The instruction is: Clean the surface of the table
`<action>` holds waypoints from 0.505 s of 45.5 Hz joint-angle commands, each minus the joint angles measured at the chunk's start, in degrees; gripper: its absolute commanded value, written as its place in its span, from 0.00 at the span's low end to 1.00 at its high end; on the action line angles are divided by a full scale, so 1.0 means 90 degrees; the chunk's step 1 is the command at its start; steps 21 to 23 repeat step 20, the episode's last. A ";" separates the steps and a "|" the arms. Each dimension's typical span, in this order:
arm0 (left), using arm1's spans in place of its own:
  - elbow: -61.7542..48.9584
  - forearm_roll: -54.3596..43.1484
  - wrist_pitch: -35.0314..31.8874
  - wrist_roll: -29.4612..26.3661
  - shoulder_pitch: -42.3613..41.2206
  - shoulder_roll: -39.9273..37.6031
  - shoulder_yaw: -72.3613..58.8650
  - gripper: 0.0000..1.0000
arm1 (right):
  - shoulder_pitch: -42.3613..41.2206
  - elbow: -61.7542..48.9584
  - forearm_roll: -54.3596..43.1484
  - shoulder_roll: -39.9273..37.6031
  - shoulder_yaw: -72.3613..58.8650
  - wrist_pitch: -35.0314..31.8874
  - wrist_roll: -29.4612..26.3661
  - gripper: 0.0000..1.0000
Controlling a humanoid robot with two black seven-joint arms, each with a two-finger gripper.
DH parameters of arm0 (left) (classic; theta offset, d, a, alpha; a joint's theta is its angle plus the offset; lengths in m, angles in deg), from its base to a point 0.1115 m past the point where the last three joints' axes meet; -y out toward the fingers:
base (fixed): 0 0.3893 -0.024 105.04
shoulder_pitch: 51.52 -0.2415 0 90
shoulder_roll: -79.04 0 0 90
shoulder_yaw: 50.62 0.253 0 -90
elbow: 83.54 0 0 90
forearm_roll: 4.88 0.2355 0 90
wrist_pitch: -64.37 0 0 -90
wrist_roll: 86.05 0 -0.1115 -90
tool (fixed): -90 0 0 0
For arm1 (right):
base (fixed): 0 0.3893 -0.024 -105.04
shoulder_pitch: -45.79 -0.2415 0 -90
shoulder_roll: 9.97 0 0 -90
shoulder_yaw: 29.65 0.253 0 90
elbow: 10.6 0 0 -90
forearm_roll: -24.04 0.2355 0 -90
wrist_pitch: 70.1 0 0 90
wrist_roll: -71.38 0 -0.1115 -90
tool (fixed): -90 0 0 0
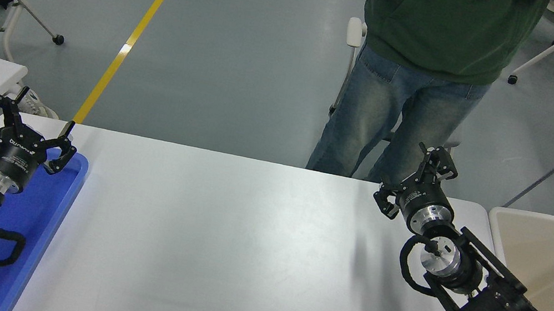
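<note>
Left end effector: parking at the lower left, hovering over the blue tray, fingers spread wide and gripping nothing.
Blue tray: lying at the bench's left edge; the part showing around the arm is bare, the rest is hidden under it.
Bench surface: the wide white tabletop is filling the middle of the view, running from the tray to the beige bin; no loose item is showing on it, only faint smudges and shadows.
Right end effector: reaching in from the lower right over the far right corner of the bench, fingers apart and holding nothing.
Beige bin: sitting just beside the bench's right edge; what shows of its inside looks empty, the near part being covered by the right arm.
Person: standing at the far side, just behind the right end effector.
Step in hand: judging by the bare surface, the clearing looks nearly done or is awaiting a new item.
Next move: it is calling for something to pick up or wipe with; care is needed near the person.
</note>
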 commanded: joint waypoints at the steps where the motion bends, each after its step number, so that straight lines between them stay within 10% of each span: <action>1: 0.0000 0.0000 0.0000 0.0000 0.0000 0.0000 0.0000 1.00 | 0.0050 0.0005 0.0005 0.0080 0.0001 -0.0006 0.0122 1.00; 23: 0.0000 0.0000 0.0000 0.0000 0.0000 0.0000 0.0000 1.00 | 0.0069 -0.0054 -0.0004 0.0071 -0.0058 -0.0006 0.0122 1.00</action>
